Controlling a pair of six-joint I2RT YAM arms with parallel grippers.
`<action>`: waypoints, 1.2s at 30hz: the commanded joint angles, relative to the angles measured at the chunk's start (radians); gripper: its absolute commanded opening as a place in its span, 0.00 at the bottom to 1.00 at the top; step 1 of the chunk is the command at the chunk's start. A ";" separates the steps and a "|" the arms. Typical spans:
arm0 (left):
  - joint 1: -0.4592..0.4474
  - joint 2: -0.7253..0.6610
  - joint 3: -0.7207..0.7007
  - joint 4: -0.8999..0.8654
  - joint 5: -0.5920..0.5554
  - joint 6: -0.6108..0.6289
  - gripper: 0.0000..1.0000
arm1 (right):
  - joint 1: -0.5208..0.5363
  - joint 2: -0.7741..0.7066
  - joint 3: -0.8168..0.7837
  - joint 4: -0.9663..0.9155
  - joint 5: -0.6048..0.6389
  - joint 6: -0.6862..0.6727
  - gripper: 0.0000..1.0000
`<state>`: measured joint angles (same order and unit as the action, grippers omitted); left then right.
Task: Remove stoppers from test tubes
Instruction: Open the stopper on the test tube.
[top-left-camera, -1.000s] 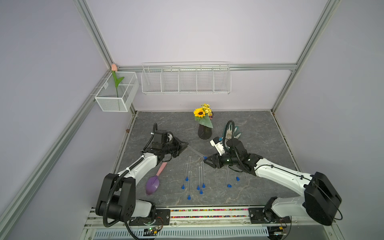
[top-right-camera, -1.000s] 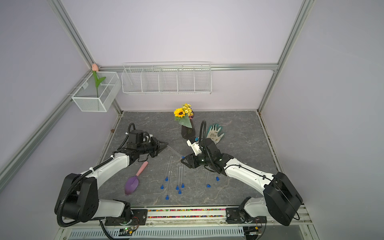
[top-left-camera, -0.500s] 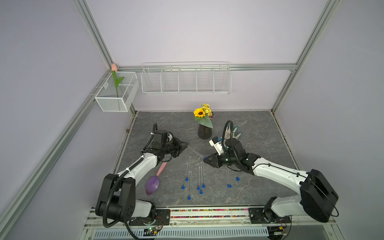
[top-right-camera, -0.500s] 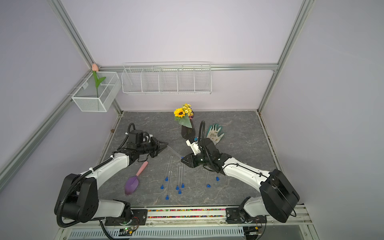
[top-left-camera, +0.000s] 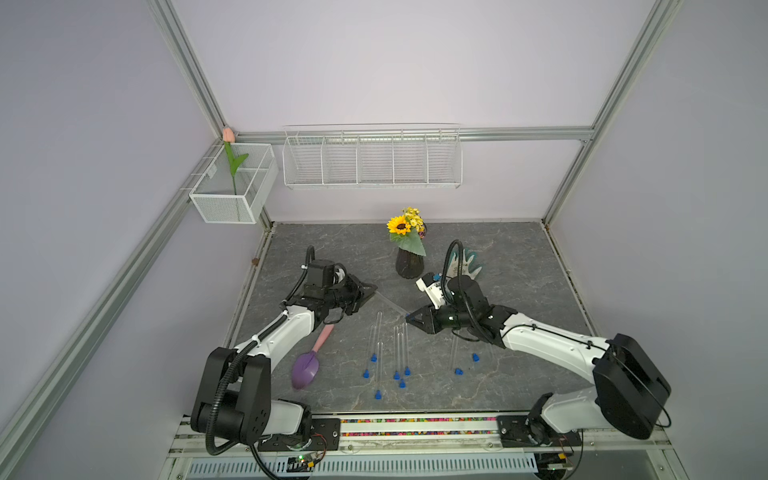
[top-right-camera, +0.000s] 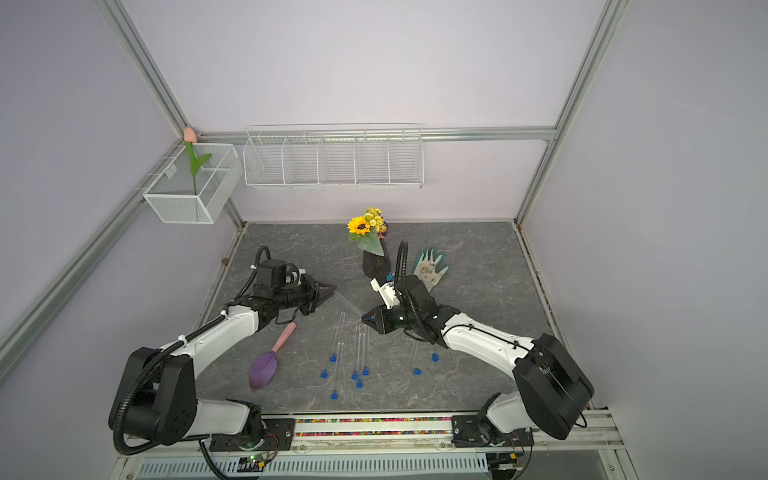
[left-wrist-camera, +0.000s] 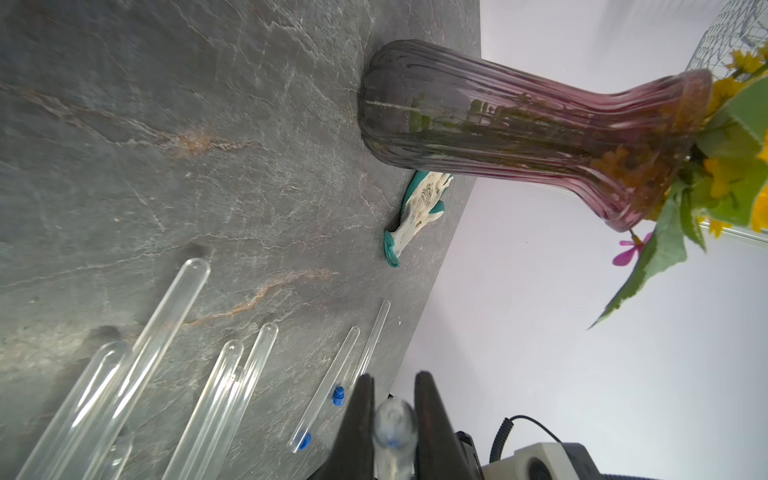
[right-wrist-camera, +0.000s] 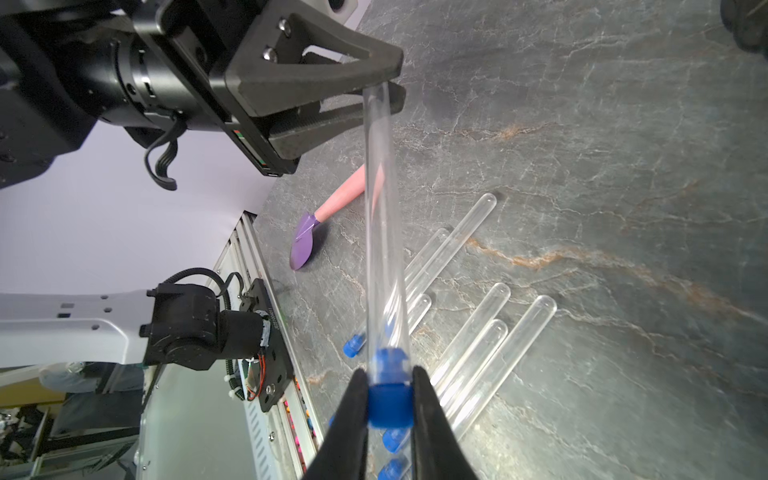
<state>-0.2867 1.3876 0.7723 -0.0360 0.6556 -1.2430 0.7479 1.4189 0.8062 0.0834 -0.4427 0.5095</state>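
Observation:
One clear test tube (top-left-camera: 390, 302) hangs above the table between my two grippers in both top views. My left gripper (top-left-camera: 374, 286) is shut on its rounded end (left-wrist-camera: 395, 424). My right gripper (right-wrist-camera: 389, 374) is shut on the blue stopper (right-wrist-camera: 390, 405), which sits in the tube's mouth. The tube (right-wrist-camera: 380, 208) runs straight from the right jaws to the left gripper (right-wrist-camera: 382, 89). Several more test tubes (top-left-camera: 401, 349) lie side by side on the table below, with small blue stoppers (top-left-camera: 397, 376) at their near ends. Two more of these (top-left-camera: 458, 371) lie under the right arm.
A purple scoop with a pink handle (top-left-camera: 309, 361) lies near the left arm. A dark glass vase with a sunflower (top-left-camera: 409, 262) stands at the back middle, with a green-and-white glove (top-left-camera: 469, 264) beside it. Wire baskets (top-left-camera: 372, 156) hang on the back wall.
The right gripper's jaws have closed onto the blue stopper. The left gripper has kept its hold on the tube's rounded end.

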 joint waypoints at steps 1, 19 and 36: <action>-0.003 0.006 0.040 -0.003 0.005 0.018 0.00 | 0.007 0.000 0.013 0.011 -0.014 -0.003 0.16; 0.070 0.041 0.100 -0.093 -0.037 0.106 0.00 | 0.082 -0.054 -0.019 -0.138 0.178 -0.115 0.08; 0.122 0.077 0.130 -0.108 -0.035 0.115 0.00 | 0.159 -0.180 -0.071 -0.147 0.246 -0.219 0.09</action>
<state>-0.1631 1.4483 0.8658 -0.1474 0.6582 -1.1526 0.8864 1.2697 0.7494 -0.0177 -0.2192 0.3542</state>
